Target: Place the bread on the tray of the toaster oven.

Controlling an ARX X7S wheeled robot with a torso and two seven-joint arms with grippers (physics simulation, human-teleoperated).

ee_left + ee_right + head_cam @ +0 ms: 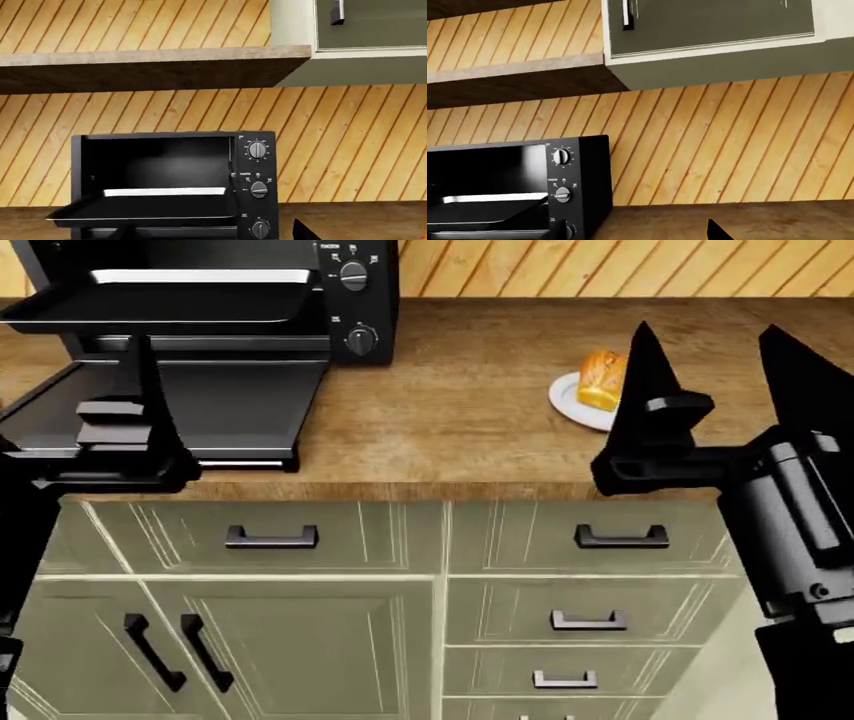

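Note:
The bread [603, 380], a small golden-brown loaf, lies on a round white plate [566, 396] at the right of the counter. The black toaster oven [358, 300] stands at the back left with its door [174, 410] folded down flat. Its dark tray [160, 308] is slid partly out above the door and holds nothing. My right gripper [721, 355] hovers open well short of the bread, with empty fingers [650, 360]. My left gripper [67, 375] is open well in front of the door; only one finger [147, 390] shows. The wrist views show the oven [257, 170] [584, 175] and tray [143, 210] [480, 212].
The wooden countertop [454, 410] runs between oven and plate. Green drawers and cabinet doors [400, 620] sit below its front edge. A wooden shelf [153, 65] and a wall cabinet [714, 30] hang above the oven against the slatted wood wall.

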